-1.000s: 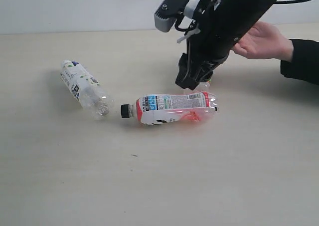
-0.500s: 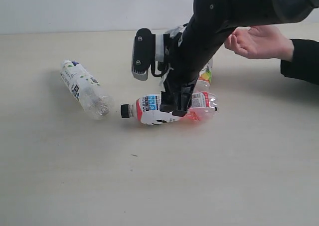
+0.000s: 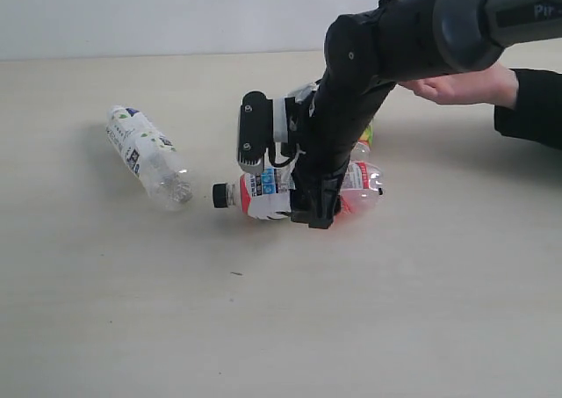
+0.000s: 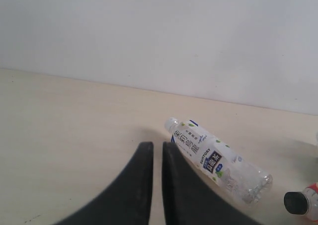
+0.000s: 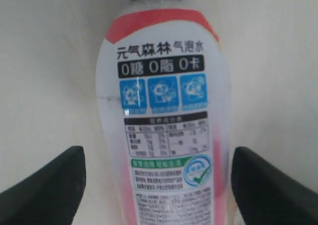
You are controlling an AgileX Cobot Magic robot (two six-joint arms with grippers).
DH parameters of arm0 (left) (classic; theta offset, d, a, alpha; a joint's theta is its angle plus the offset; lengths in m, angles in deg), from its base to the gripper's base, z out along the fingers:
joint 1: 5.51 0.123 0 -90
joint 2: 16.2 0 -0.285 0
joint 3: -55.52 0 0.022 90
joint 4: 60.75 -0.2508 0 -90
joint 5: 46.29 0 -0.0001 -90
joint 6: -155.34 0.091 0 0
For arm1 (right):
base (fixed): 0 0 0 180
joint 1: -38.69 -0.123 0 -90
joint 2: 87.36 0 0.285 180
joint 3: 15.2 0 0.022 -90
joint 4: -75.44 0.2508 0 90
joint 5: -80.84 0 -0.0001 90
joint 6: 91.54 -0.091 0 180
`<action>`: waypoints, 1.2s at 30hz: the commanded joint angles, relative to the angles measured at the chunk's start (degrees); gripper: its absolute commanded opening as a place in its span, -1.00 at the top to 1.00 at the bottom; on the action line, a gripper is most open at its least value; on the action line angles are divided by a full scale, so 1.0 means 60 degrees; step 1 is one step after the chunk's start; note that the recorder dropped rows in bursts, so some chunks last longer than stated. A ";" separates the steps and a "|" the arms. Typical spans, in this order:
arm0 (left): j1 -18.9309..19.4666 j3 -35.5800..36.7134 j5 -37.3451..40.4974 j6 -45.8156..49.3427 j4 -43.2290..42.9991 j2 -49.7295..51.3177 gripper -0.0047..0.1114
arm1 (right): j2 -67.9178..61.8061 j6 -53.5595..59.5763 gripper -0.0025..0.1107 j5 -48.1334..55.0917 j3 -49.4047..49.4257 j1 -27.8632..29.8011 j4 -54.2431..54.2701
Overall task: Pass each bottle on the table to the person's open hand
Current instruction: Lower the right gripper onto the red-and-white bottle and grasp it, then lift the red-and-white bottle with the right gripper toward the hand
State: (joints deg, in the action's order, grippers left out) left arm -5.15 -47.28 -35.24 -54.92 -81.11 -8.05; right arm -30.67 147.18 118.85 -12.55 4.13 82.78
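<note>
step: pink-red bottle straddled by right gripper, jaws spread wide | next: to be clamped, then lifted toward hand at 2 o'clock

In the exterior view the right arm covers the middle of the pink-red bottle; only its capped end and clear base show. Behind the arm a third bottle is a sliver of orange and green (label unreadable). The person's hand is partly masked as well, but it can be seen to lie open, and the sleeve runs off the edge. The left wrist view crops the pink-red bottle to its cap. The right wrist view cuts off its cap and base, its fine print is too small to read, and the right end effector shows only cropped fingers.
</note>
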 commanded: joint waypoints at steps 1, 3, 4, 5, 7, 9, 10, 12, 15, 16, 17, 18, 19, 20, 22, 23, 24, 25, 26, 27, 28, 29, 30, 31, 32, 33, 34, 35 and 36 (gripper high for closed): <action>-0.0067 0.0004 0.0010 0.0008 0.0002 -0.0060 0.75 | -0.0280 -0.0255 -0.39 -0.0287 -0.0059 -0.0009 -0.0038; -0.0067 0.0004 0.0010 0.0008 0.0002 -0.0060 0.75 | -0.0425 -0.0278 -0.39 -0.0313 -0.0059 -0.0009 -0.0015; -0.0067 0.0004 0.0010 0.0008 0.0002 -0.0060 0.75 | -0.0476 -0.0302 -0.39 -0.0313 -0.0059 -0.0009 -0.0015; -0.0067 0.0004 0.0010 0.0008 0.0002 -0.0060 0.75 | -0.0529 -0.0302 -0.39 -0.0313 -0.0059 -0.0009 -0.0015; -0.0067 0.0004 0.0010 0.0008 0.0002 -0.0060 0.75 | -0.0597 -0.0302 -0.38 -0.0313 -0.0059 -0.0009 -0.0015; -0.0067 0.0004 0.0010 0.0008 0.0002 -0.0060 0.75 | -0.0616 -0.0465 -0.38 -0.0355 -0.0059 -0.0009 -0.0015; -0.0067 0.0004 0.0010 0.0008 0.0002 -0.0060 0.75 | -0.0616 -0.0561 -0.38 -0.0355 -0.0059 -0.0009 -0.0015; -0.0067 0.0004 0.0010 0.0008 0.0002 -0.0060 0.75 | -0.0616 -0.0559 -0.32 -0.0355 -0.0059 -0.0009 -0.0015; -0.0067 0.0004 0.0010 0.0008 0.0002 -0.0060 0.75 | -0.0616 -0.0581 -0.12 -0.0330 -0.0059 -0.0009 -0.0015; -0.0067 0.0004 0.0010 0.0008 0.0002 -0.0060 0.75 | -0.0616 -0.0602 -0.03 -0.0311 -0.0059 -0.0009 -0.0015; -0.0067 0.0004 0.0010 0.0008 0.0002 -0.0060 0.75 | -0.0616 -0.0744 0.07 -0.0290 -0.0059 -0.0009 -0.0015; -0.0067 0.0004 0.0010 0.0008 0.0002 -0.0060 0.75 | -0.0616 -0.0876 0.17 -0.0290 -0.0059 -0.0009 -0.0015; -0.0067 0.0004 0.0010 0.0008 0.0002 -0.0060 0.75 | -0.0616 -0.0975 0.26 -0.0290 -0.0059 -0.0009 -0.0015; -0.0067 0.0004 0.0010 0.0008 0.0002 -0.0060 0.75 | -0.0616 -0.1181 0.36 -0.0290 -0.0059 -0.0009 -0.0015; -0.0067 0.0004 0.0010 0.0008 0.0002 -0.0060 0.75 | -0.0554 -0.1326 0.55 -0.0225 -0.0059 -0.0009 0.0031; -0.0067 0.0004 0.0010 0.0008 0.0002 -0.0060 0.75 | -0.0490 -0.1326 0.67 -0.0042 -0.0079 -0.0009 0.0031; -0.0067 0.0004 0.0010 0.0008 0.0002 -0.0060 0.75 | -0.0443 -0.1326 0.75 0.0112 -0.0118 -0.0009 0.0055; -0.0067 0.0004 0.0010 0.0008 0.0002 -0.0060 0.75 | -0.0376 -0.1326 0.84 0.0278 -0.0161 -0.0009 0.0055; -0.0067 0.0004 0.0010 0.0008 0.0002 -0.0060 0.75 | -0.0299 -0.1326 0.92 0.0498 -0.0226 -0.0009 0.0055; -0.0067 0.0004 0.0010 0.0008 0.0002 -0.0060 0.75 | -0.0206 -0.1326 0.96 0.0646 -0.0244 -0.0009 0.0055; -0.0067 0.0004 0.0010 0.0008 0.0002 -0.0060 0.75 | -0.0106 -0.1326 0.96 0.0715 -0.0252 -0.0009 0.0055; -0.0067 0.0004 0.0010 0.0008 0.0002 -0.0060 0.75 | 0.0016 -0.1326 0.96 0.0714 -0.0252 -0.0009 0.0118; -0.0067 0.0004 0.0010 0.0008 0.0002 -0.0060 0.75 | 0.0115 -0.1326 0.96 0.0714 -0.0252 -0.0009 0.0212; -0.0067 0.0004 0.0010 0.0008 0.0002 -0.0060 0.75 | 0.0258 -0.1326 0.96 0.0714 -0.0252 -0.0009 0.0351; -0.0067 0.0004 0.0010 0.0008 0.0002 -0.0060 0.75 | 0.0374 -0.1326 0.96 0.0714 -0.0252 -0.0009 0.0518; -0.0067 0.0004 0.0010 0.0008 0.0002 -0.0060 0.75 | 0.0522 -0.1290 0.96 0.0714 -0.0252 -0.0009 0.0655; -0.0067 0.0004 0.0010 0.0008 0.0002 -0.0060 0.75 | 0.0688 -0.1285 0.96 0.0714 -0.0252 -0.0009 0.0825; -0.0067 0.0004 0.0010 0.0008 0.0002 -0.0060 0.75 | 0.0859 -0.1285 0.96 0.0714 -0.0252 -0.0009 0.0976; -0.0067 0.0004 0.0010 0.0008 0.0002 -0.0060 0.75 | 0.1045 -0.1285 0.96 0.0764 -0.0252 -0.0009 0.1063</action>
State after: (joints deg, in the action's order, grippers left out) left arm -5.15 -47.28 -35.14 -54.92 -81.11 -8.05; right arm -27.63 139.49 123.06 -13.56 4.13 86.70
